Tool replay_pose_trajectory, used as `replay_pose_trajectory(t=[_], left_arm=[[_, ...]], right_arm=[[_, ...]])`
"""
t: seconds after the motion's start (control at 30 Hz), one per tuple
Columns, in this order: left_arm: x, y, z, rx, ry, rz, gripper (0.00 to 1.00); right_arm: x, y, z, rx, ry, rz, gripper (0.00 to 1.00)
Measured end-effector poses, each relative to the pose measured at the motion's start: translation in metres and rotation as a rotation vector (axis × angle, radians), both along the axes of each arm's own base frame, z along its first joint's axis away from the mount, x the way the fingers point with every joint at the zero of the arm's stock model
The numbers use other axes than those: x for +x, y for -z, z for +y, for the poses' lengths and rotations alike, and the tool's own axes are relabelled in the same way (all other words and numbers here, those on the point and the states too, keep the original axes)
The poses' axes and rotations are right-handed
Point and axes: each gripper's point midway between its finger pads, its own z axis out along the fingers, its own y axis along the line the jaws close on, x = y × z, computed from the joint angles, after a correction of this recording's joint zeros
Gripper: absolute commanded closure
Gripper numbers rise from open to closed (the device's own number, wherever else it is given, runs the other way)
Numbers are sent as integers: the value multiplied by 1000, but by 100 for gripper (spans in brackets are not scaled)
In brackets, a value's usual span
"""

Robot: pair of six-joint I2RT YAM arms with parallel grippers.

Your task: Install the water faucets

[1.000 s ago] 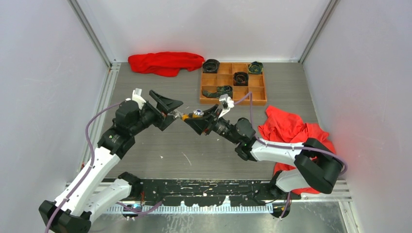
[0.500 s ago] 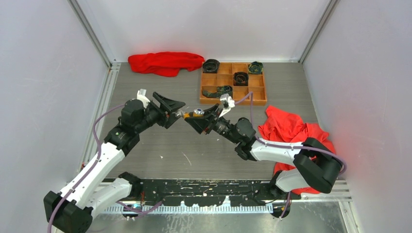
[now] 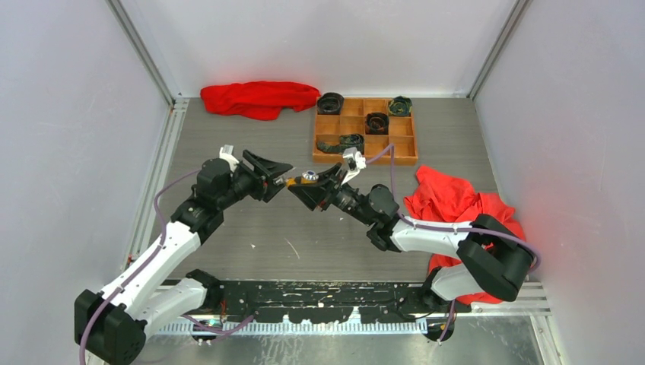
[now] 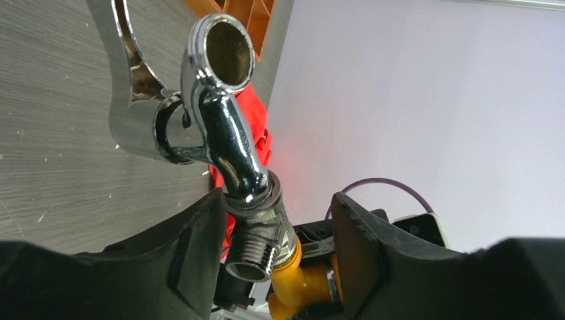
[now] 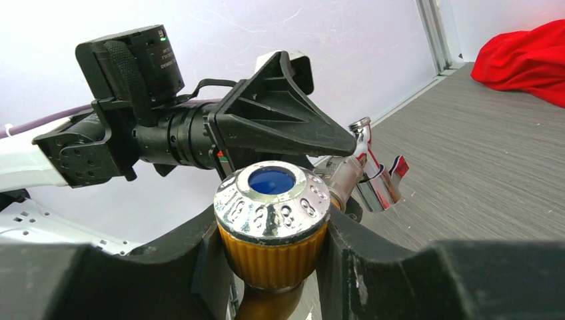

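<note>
chrome and black plastic meet in mid-air above the grey wood-grain table (image 3: pixel 319 243). the shiny silver tap piece (image 4: pixel 230 127), curved, with an open spout mouth and a threaded neck, hangs between the two arms. the right gripper (image 5: pixel 270 240) is clamped on the orange-yellow tap piece (image 5: pixel 273 257), a ribbed knob under a chrome cap with a blue centre. the silver one seems to sit on its far end, though the joint itself is hidden. the left gripper (image 4: pixel 276 213) has its jaws apart, straddling the threaded neck. one black pad (image 4: pixel 193 253) is at or touching the metal, and the other pad (image 4: pixel 373 233) shows a gap. the silver piece's long axis runs across the left claw's pointing direction, thread end between the fingertips, spout off to the side. the left arm is the nearer one, and i judge it needs only a squeeze across that neck.
</note>
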Motion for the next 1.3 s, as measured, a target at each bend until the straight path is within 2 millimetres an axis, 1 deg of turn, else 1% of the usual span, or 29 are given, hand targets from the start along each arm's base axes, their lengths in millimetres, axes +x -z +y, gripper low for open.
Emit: replay_pose_trajectory(t=[0.03, 0.07, 0.1, 0.17, 0.23, 0.3, 0.33, 0.4, 0.5, 0.6, 0.7, 0.8, 0.83, 0.9, 0.93, 1.03, 1.07, 1.17, 1.3], left_arm=[[1, 0, 0, -3, -1, -1, 53], [1, 0, 0, -3, -1, -1, 63], [1, 0, 0, -3, -2, -2, 71], [1, 2, 0, -6, -5, 7, 82], [2, 0, 0, -18, -12, 9, 88], [3, -2, 1, -27, -24, 10, 98], [3, -3, 1, -30, -28, 10, 100], [4, -3, 3, -30, -39, 11, 100], [4, -4, 5, -32, -58, 9, 100], [4, -3, 9, -35, -84, -7, 100], [2, -5, 13, -32, -97, -43, 100], [1, -8, 16, -18, -101, -104, 100], [1, -9, 17, -7, -103, -122, 100], [3, -17, 21, 23, -112, -193, 100], [4, -22, 24, 34, -122, -228, 100], [6, -31, 29, 58, -146, -296, 100], [6, -33, 31, 66, -152, -310, 100], [7, -34, 33, 79, -160, -322, 100], [8, -35, 34, 115, -157, -342, 100]], right_arm=[[0, 0, 0, 0, -1, 0, 99], [0, 0, 0, -1, -2, 0, 99], [0, 0, 0, 1, -2, -2, 99], [0, -5, 0, 15, 1, -12, 99], [1, -6, 0, 18, 4, -12, 99], [1, -6, 0, 19, 3, -8, 99], [1, -6, 0, 21, 2, -5, 99], [0, -7, 0, 29, -2, 13, 99], [2, -8, -1, 51, -4, 102, 91], [5, -9, 1, 79, -10, 262, 82], [7, -9, 1, 136, -25, 411, 63], [9, -9, -1, 202, -39, 538, 36], [9, -8, -2, 223, -48, 579, 28], [3, -8, -1, 250, -91, 666, 17], [-3, -8, 1, 251, -122, 701, 12], [-15, -12, 0, 226, -160, 738, 3], [-18, -13, -1, 216, -164, 741, 1], [-22, -16, -6, 168, -143, 730, 0], [-24, -10, -22, 85, -65, 694, 0]])
